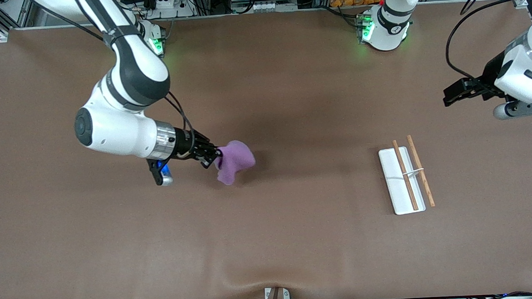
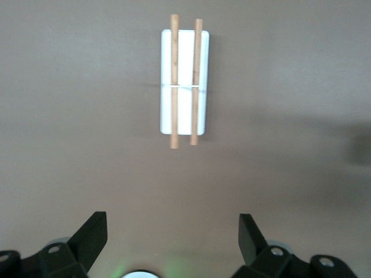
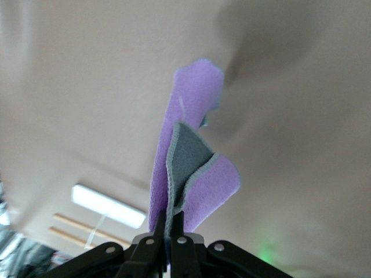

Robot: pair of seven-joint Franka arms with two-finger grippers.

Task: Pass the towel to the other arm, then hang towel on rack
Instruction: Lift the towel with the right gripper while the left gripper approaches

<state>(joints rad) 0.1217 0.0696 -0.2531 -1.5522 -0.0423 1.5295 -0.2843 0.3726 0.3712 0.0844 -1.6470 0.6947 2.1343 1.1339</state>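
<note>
My right gripper is shut on one edge of the purple towel and holds it up above the table toward the right arm's end. In the right wrist view the towel sticks out folded from between the closed fingers. The rack, a white base with two brown rods, stands on the table toward the left arm's end. It also shows in the left wrist view and in the right wrist view. My left gripper is open and empty, held in the air nearer the bases than the rack.
The brown table cover spans the whole view. A small clamp sits at the table edge nearest the front camera.
</note>
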